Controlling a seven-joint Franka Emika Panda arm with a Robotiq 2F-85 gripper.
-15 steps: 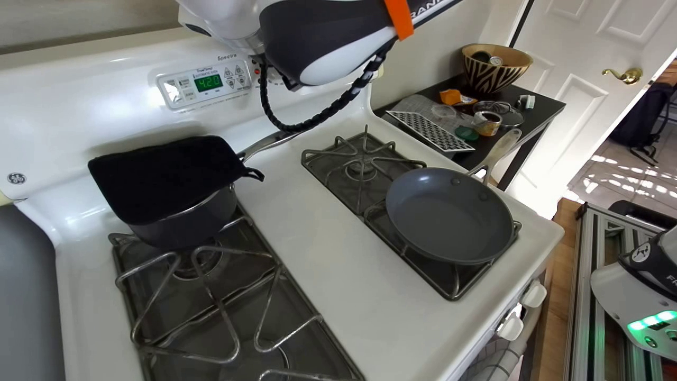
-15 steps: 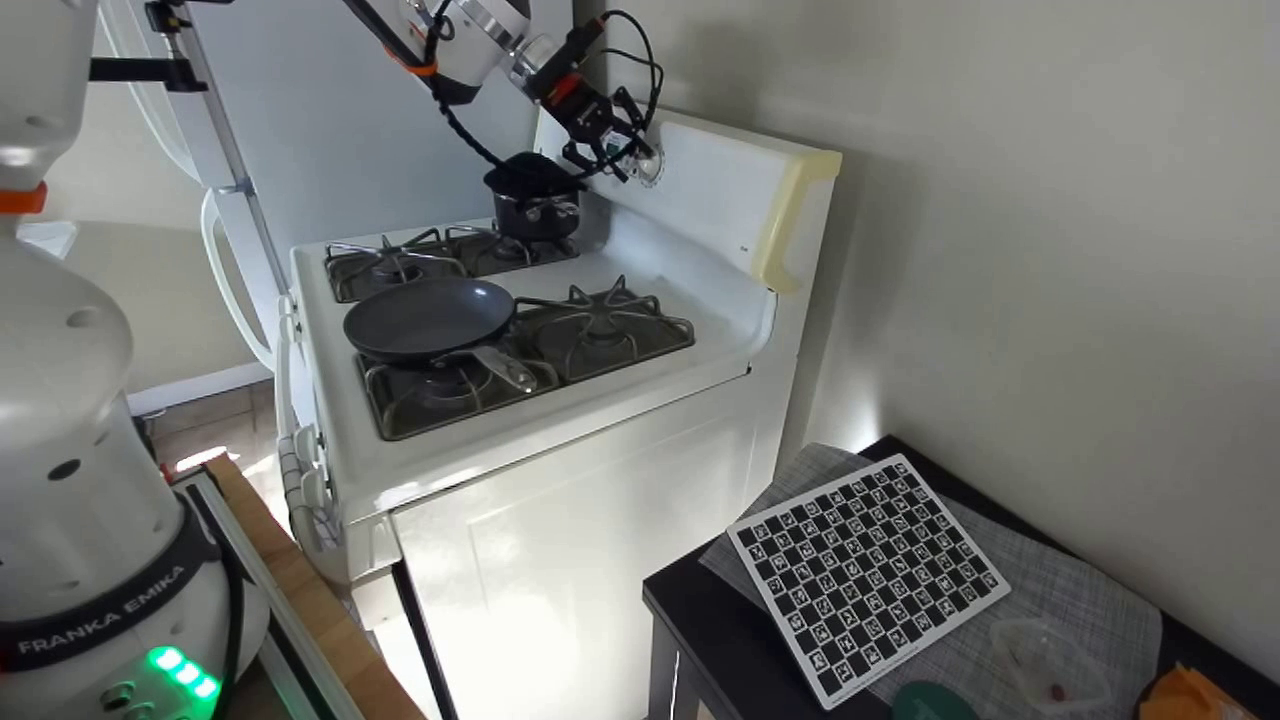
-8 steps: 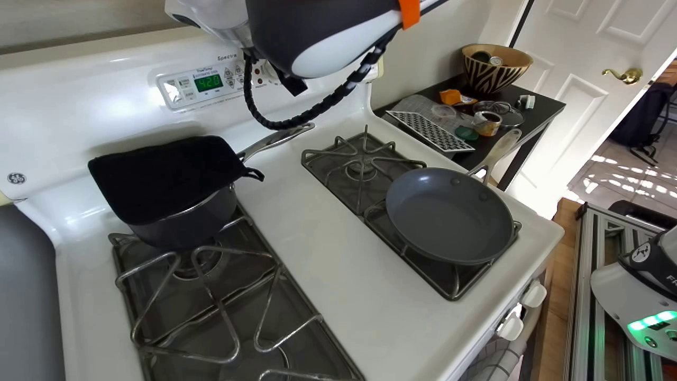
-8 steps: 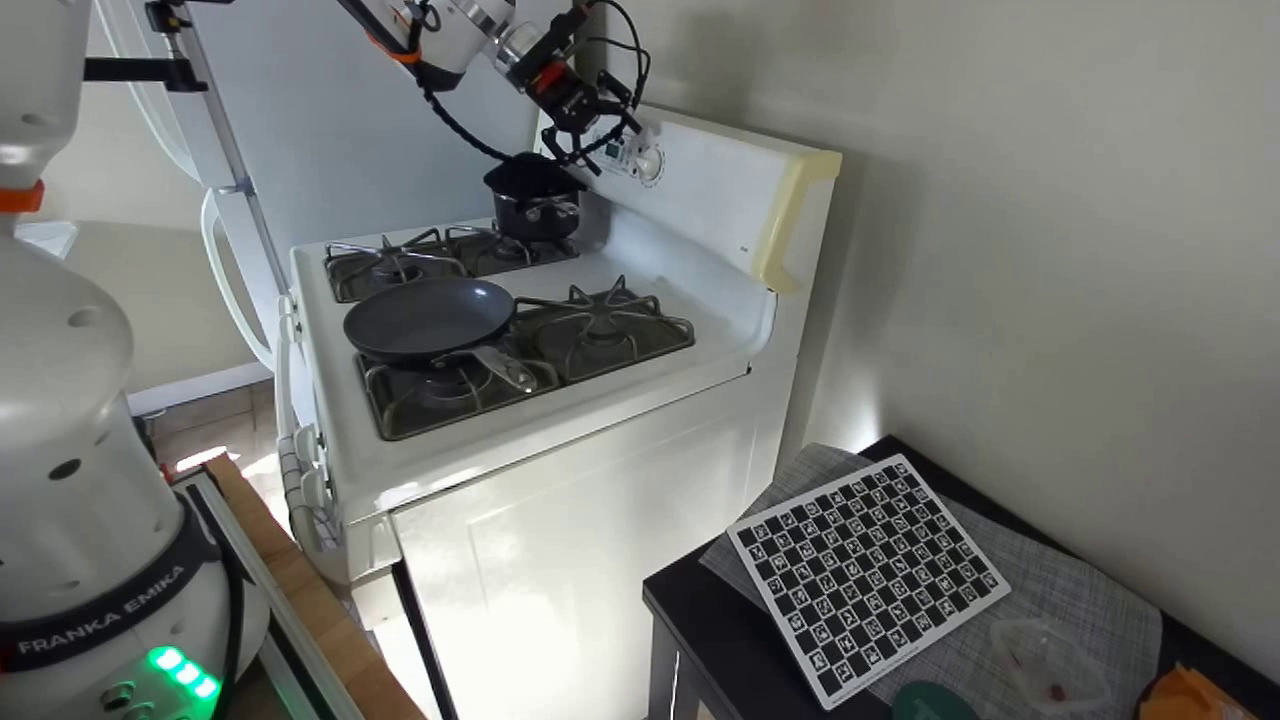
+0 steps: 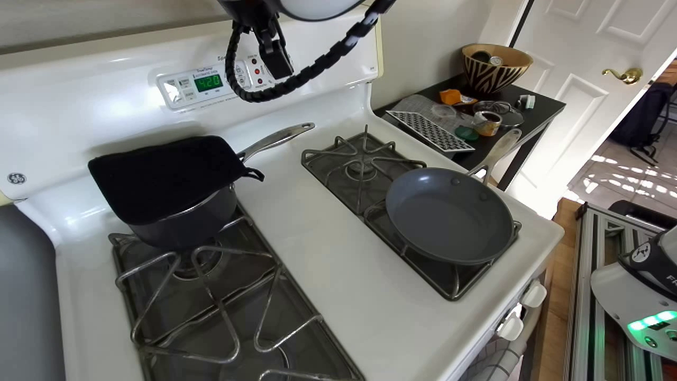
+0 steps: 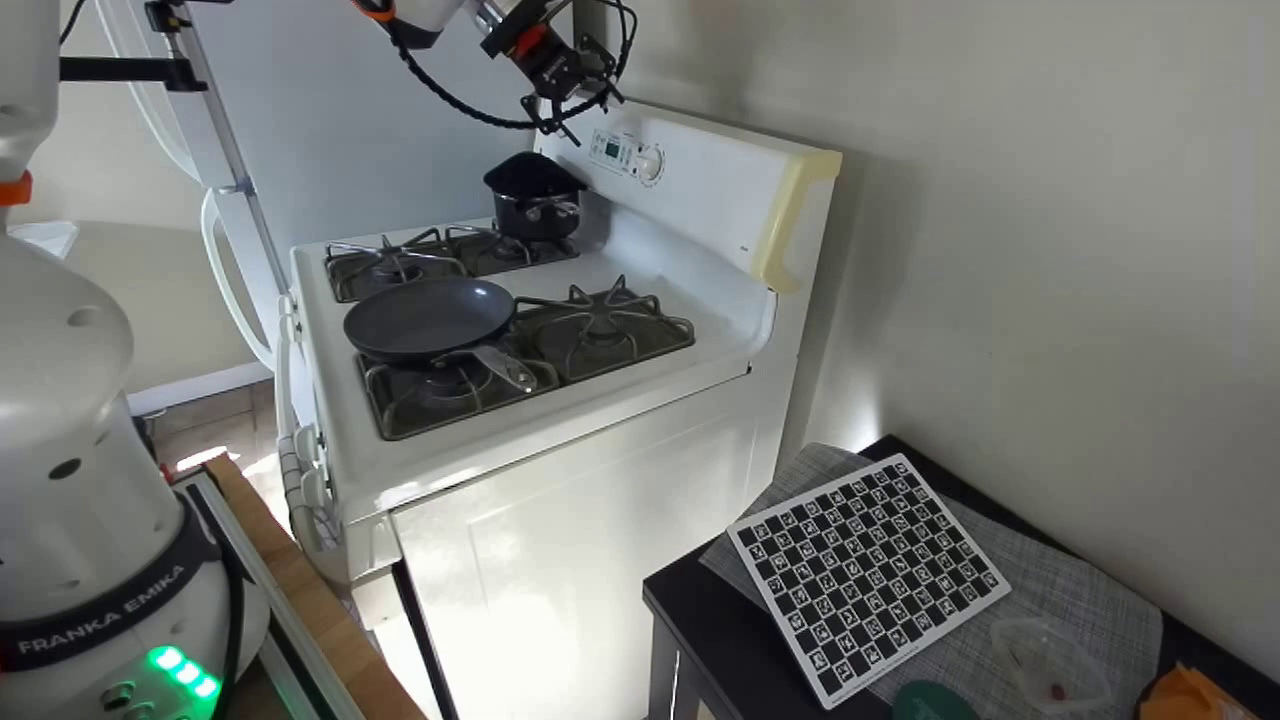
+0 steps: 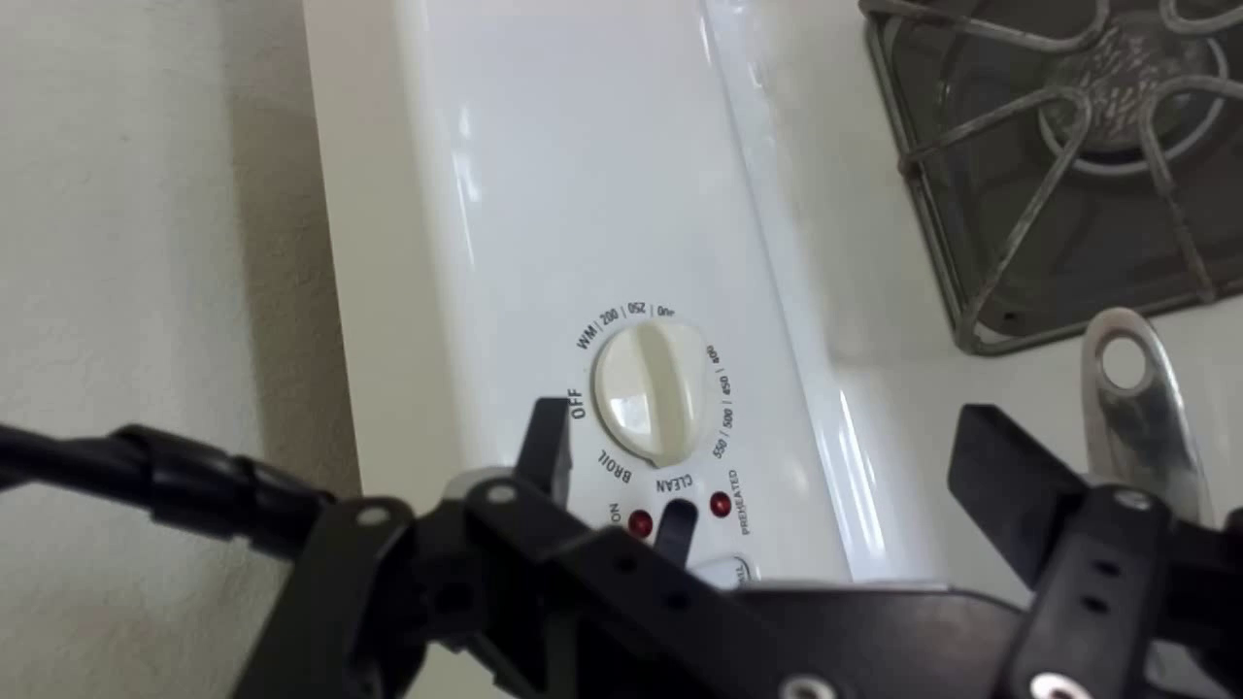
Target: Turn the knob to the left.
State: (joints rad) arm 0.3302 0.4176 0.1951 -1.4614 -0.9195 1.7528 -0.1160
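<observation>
The cream oven knob (image 7: 653,393) sits on the white back panel of the stove, in the wrist view ringed by printed temperatures, OFF, BROIL and CLEAN. Its ridge runs from near 300 to near CLEAN; which end is the pointer I cannot tell. The knob (image 6: 650,163) shows uncovered in an exterior view; in an exterior view my black finger (image 5: 277,63) mostly hides it. My gripper (image 7: 774,451) is open and empty, fingers wide apart. The gripper (image 6: 597,122) hangs in front of and above the panel, apart from the knob.
A black pot (image 5: 182,219) with a black cloth (image 5: 164,177) on it stands on a back burner, its metal handle (image 5: 277,138) pointing along the panel. A grey pan (image 5: 449,214) sits on a front burner. A cable (image 5: 317,69) loops below the wrist. A wall (image 7: 146,243) stands behind the panel.
The arm and gripper have moved up and back from the panel, toward the pot side. The knob, covered by the gripper a second ago, now shows. The pot and pan have not moved.
</observation>
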